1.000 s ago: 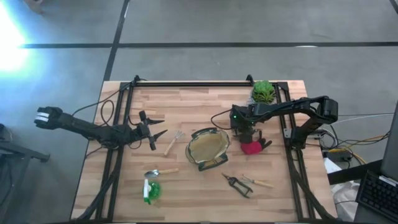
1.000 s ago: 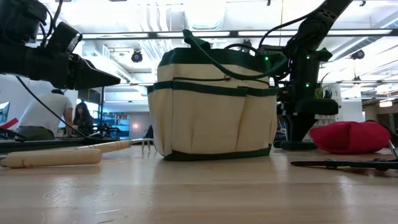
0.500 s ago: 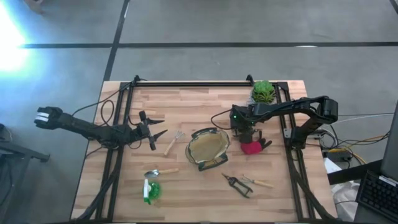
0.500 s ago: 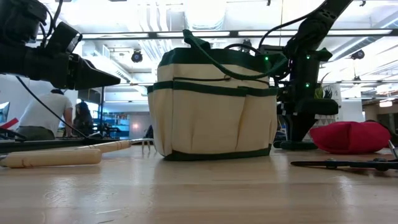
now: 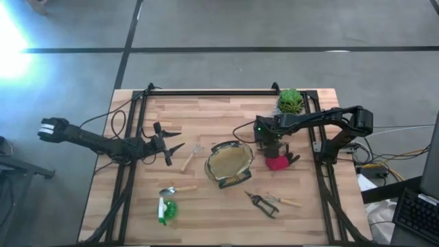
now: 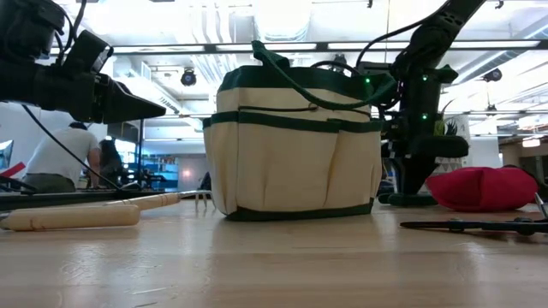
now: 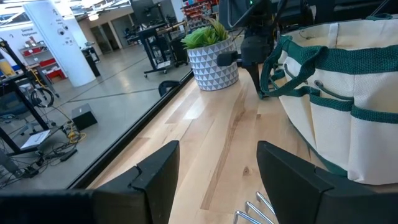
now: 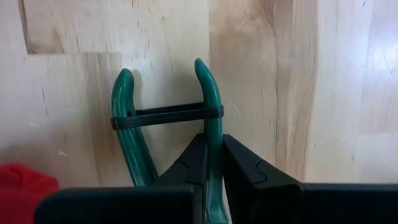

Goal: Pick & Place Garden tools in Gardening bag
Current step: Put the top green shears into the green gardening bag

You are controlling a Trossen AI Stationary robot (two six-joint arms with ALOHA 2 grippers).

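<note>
Right end effector (image 8: 211, 163): fingers pressed together on one limb of a green-handled tool (image 8: 168, 118), pinching it, pointing straight down at the bench (image 5: 206, 113). In the right wrist view the tool's two green limbs run parallel, joined by a thin black band; the pinched limb is the one away from the red glove piece (image 8: 18, 183). The tool's long axis lies in line with the fingers, flat on the wood as far as I can tell.

In the high view the same end effector (image 5: 269, 152) sits just beside the gardening bag (image 5: 230, 163), on the bag's right, with the red glove piece (image 5: 277, 162) touching or nearly touching it on the far side from the bag. Key relation for the next move, my read: the bag mouth is close, toward bench centre, so it needs a lift clear of the dark green rim, then a short traverse. The bag handles stand up near the arm in the low view and could snag.

Left end effector (image 5: 169, 145): fingers spread, holding nothing, hovering left of the wooden-handled fork (image 5: 190, 157). It is nearer the fork, trowel (image 5: 177, 189) and bright green piece (image 5: 167, 210). Pruning shears (image 5: 262, 203) lie in front of the bag, nearer the right arm. Potted plant (image 5: 290, 101) is at the back corner, well apart.
</note>
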